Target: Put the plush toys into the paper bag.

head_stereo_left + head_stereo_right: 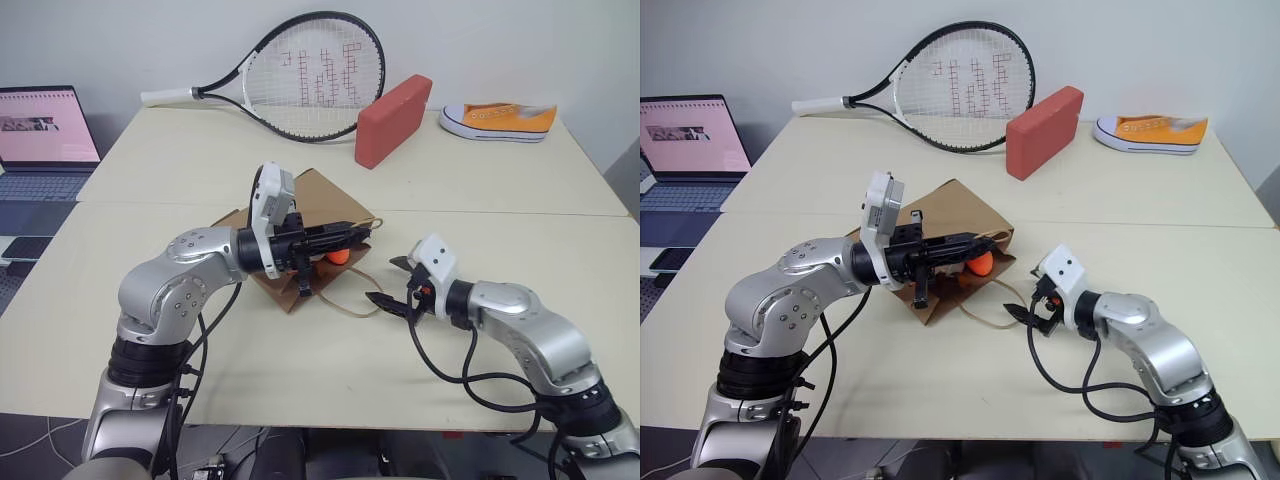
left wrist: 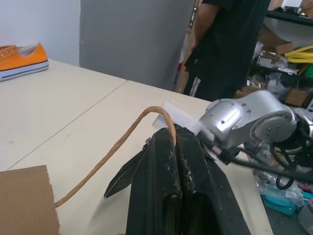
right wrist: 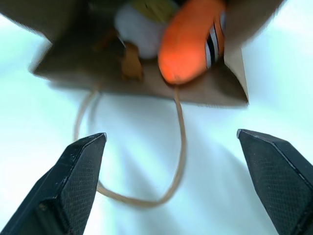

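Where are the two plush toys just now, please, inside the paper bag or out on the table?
Inside: the orange carrot and white toy lie within the paper bag mouth.

We see the white plush toy [image 3: 139,27] blurred and half hidden inside the paper bag [image 3: 205,93] (its top cut off), the orange carrot [image 3: 188,41] overlapping it.

One paper bag [image 1: 950,215], two plush toys: one orange carrot [image 3: 190,41], one white [image 3: 139,27]; one racket [image 1: 960,85], one red block [image 1: 1043,130], one sneaker [image 1: 1150,132], one laptop [image 1: 690,150]
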Available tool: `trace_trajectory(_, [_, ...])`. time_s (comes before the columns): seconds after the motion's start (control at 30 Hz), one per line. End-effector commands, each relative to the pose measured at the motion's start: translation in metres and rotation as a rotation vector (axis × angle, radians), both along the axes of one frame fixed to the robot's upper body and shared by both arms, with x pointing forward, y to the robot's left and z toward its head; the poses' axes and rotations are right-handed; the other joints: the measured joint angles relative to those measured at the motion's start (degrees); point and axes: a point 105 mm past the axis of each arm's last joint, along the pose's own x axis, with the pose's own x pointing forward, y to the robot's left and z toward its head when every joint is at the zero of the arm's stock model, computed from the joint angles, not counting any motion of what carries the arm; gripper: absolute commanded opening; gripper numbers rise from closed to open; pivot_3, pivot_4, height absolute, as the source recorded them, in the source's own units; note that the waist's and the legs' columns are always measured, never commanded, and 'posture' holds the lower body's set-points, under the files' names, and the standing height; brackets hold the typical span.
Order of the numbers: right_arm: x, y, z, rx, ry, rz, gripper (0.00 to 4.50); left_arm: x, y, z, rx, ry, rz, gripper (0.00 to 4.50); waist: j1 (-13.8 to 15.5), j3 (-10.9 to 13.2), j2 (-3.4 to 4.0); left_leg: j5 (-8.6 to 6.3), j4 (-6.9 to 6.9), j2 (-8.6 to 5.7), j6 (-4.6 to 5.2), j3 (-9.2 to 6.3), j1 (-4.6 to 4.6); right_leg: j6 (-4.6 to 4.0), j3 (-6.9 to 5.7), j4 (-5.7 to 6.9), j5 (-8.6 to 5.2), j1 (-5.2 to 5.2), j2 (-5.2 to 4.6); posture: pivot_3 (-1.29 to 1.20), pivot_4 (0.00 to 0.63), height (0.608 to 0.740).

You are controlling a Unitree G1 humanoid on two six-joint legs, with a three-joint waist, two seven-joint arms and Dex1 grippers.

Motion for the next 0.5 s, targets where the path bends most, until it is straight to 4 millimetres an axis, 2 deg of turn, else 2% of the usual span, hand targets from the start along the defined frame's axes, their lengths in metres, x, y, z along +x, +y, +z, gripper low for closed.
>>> trace_trajectory(0.03, [0.005,0.009,-0.002,0.028,-0.028,0.005,4.48,-0.002,-0.001,0.009,-0.012,-0.048,-0.009,0.00,0.0,0.0,0.00,0.00,0.00,0.00,0.00,-0.02,-0.01,0.00,-0.01,0.00,0.00,0.00,0.00,0.00,0.150,0.740])
trace_trajectory(0.1, [0.011,0.010,-0.014,0.000,-0.019,-0.006,4.48,-0.002,-0.001,0.009,-0.011,-0.050,-0.007,0.00,0.1,0.0,0.00,0.00,0.00,-0.01,0.00,-0.02,-0.02,0.01,-0.01,-0.01,0.00,0.00,0.00,0.00,0.150,0.740])
trace_trajectory(0.2, [0.016,0.009,-0.022,-0.003,-0.007,-0.030,3.87,-0.003,0.000,0.009,-0.009,-0.054,-0.003,0.00,0.1,0.0,0.00,0.00,0.01,-0.03,0.00,-0.01,-0.02,0.01,0.00,-0.01,0.01,0.00,-0.01,0.00,0.150,0.740])
trace_trajectory(0.5, [0.020,0.006,-0.016,0.006,-0.031,-0.056,0.66,-0.001,0.003,0.010,-0.007,-0.063,0.018,0.00,0.2,0.0,0.00,0.00,0.00,-0.01,0.00,-0.04,-0.01,0.01,-0.01,0.00,0.01,0.01,0.00,0.00,0.150,0.740])
